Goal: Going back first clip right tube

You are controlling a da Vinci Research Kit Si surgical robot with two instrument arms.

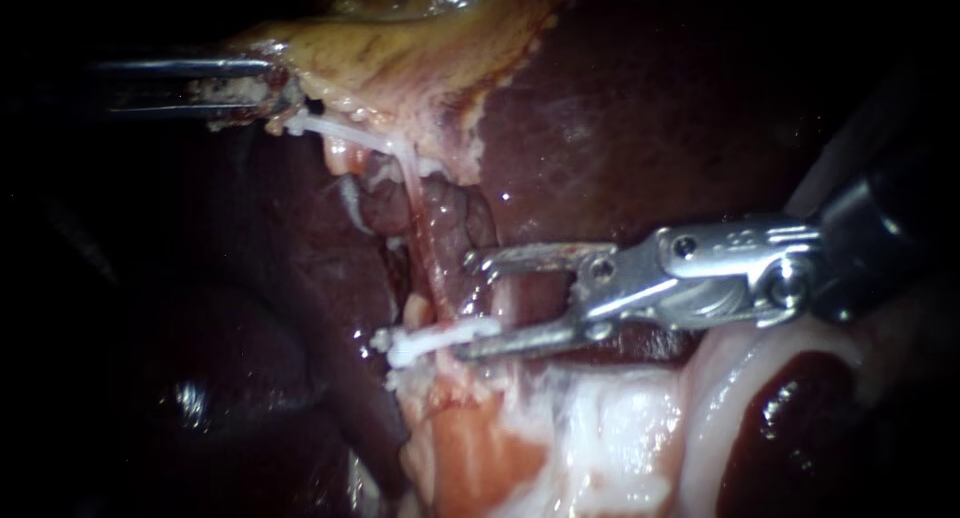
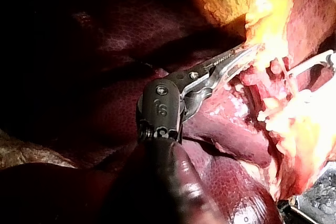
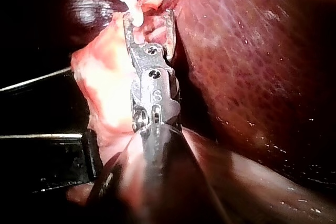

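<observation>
Nearest to the camera, at 5 o'clock in the endoscope view, lies a mass of pale pink and white tissue (image 1: 600, 428), wet and shining. Just above it, the right instrument (image 1: 468, 306) comes in from 3 o'clock. Its jaws are spread wide, with a clear gap between them, and they pinch nothing. The upper jaw lies over dark red tissue. The tip of the lower jaw is just beside the end of a white clip (image 1: 435, 340).

The clip sits a little toward 7 o'clock from the middle of the view. It lies across the lower end of a thin pink tube (image 1: 425, 248), and both of its ends stick out past the tube. I cannot tell which tube this is. The right wrist view shows the clip just ahead of the open jaws.

The tube runs up toward 11 o'clock. There the left instrument (image 1: 285, 103) enters from 9 o'clock. Its jaws are pressed together on the pale edge of the yellow gallbladder (image 1: 400, 48). Behind everything, from 12 to 3 o'clock, spreads the dark brown liver (image 1: 620, 128).
</observation>
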